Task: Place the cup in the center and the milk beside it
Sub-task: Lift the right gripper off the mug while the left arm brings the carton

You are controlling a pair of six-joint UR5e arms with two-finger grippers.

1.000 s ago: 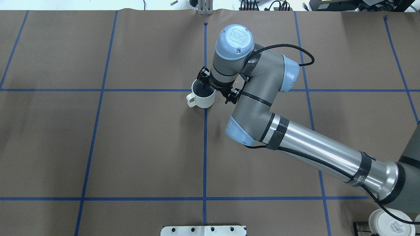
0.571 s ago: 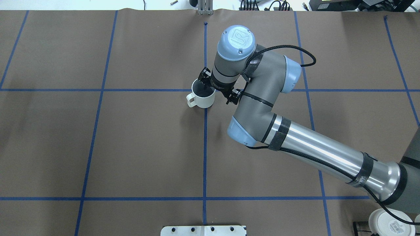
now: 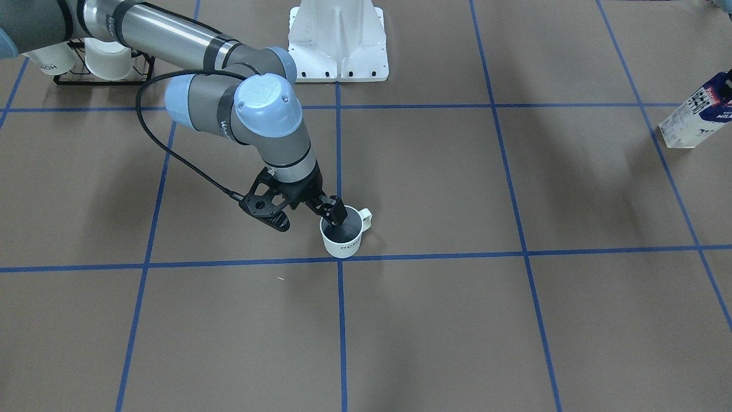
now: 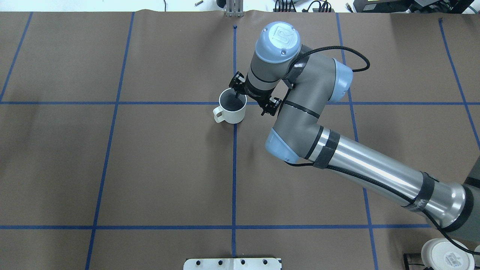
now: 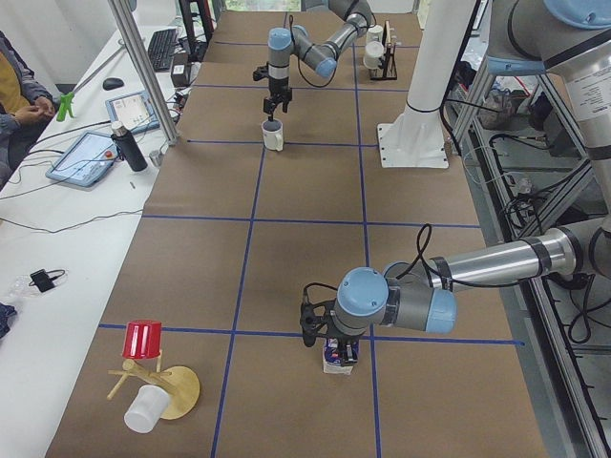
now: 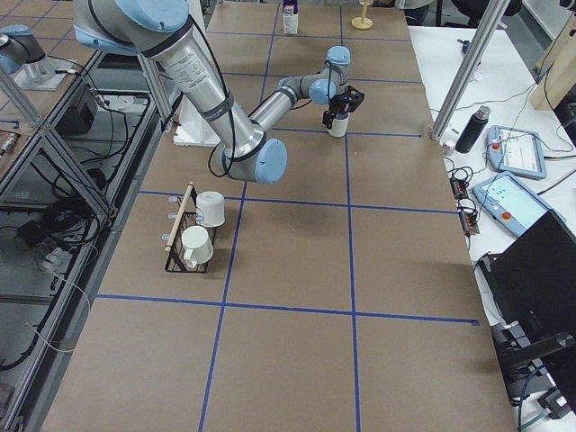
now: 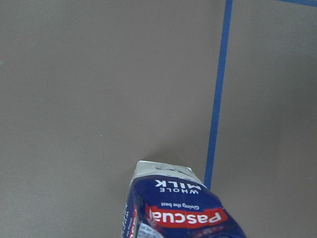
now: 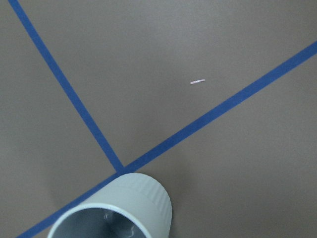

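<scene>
The cup point(image 4: 232, 108), a white mug with a dark inside, stands upright at the central tape crossing, its handle toward the robot's left; it also shows in the front view point(image 3: 343, 234) and the right wrist view point(image 8: 124, 210). My right gripper point(image 3: 309, 220) is open just above it, one finger point(image 3: 334, 213) over the cup's mouth and the other outside, clear of the wall. The milk point(image 3: 695, 117), a blue and white carton, stands far out on the robot's left side and fills the bottom of the left wrist view point(image 7: 183, 208). My left gripper point(image 5: 329, 329) is at its top; I cannot tell whether it grips.
A black wire rack point(image 3: 97, 63) with two white mugs stands on the robot's right near its base. The white base plate point(image 3: 337, 51) sits behind the cup. A wooden stand with a red cup point(image 5: 143, 339) is at the table's far left end.
My right arm has barely moved, its finger still over the cup's mouth. The cup has not moved.
</scene>
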